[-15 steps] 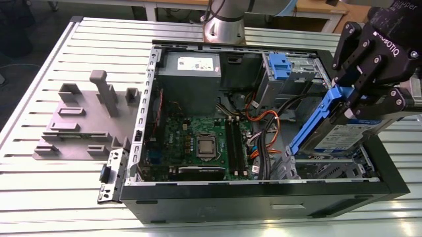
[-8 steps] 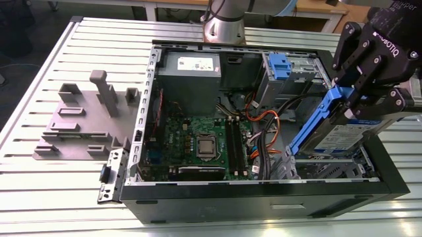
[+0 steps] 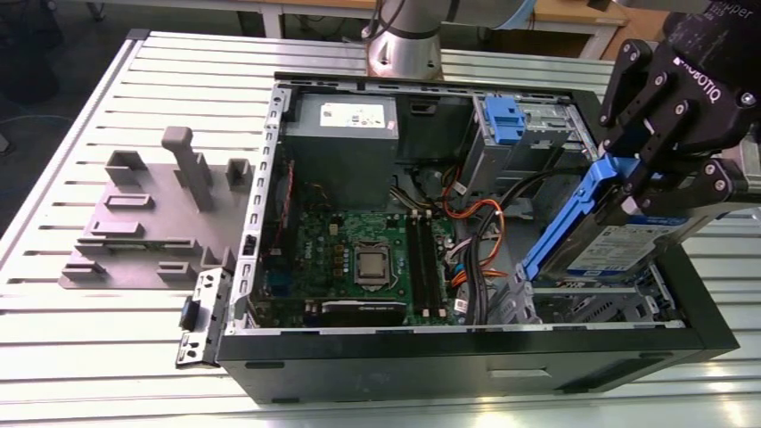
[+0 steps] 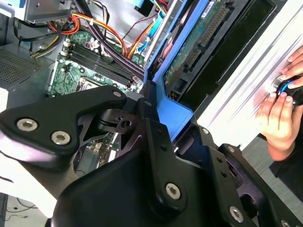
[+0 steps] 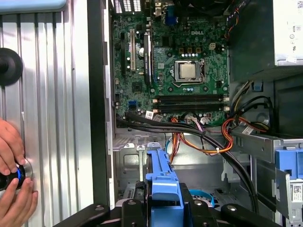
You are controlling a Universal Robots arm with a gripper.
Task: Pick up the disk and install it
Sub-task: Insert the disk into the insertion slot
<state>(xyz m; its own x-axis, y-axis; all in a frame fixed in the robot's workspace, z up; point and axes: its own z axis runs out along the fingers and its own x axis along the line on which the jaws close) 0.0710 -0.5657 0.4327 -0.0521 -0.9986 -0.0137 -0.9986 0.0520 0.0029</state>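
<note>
Exterior view: claw [image 3: 666,183] clamps over the disk's [image 3: 618,250] upper end, but the label is mostly in view. Claw body is cut by the frame edge, arm [image 3: 405,36] too. First wrist view: disk [image 5: 163,189] is edge-on, near end cropped. Hand [image 5: 12,182] is cropped and mostly covers a small black object [image 5: 14,176].

A robotics lab: slatted aluminium bench [image 3: 84,357], opened computer case [image 3: 476,355] (grey jig [image 3: 149,227] beside).

Black gripper [image 3: 672,183], broad angular fingers [image 4: 71,118] built of hinged matte links, round silver socket-head screws [image 4: 27,124] at the pivots, white lettering across the housing [image 3: 701,71], smooth silver-grey cylindrical arm [image 3: 402,49], with a light blue joint cap and dark bands at the joints.
</note>
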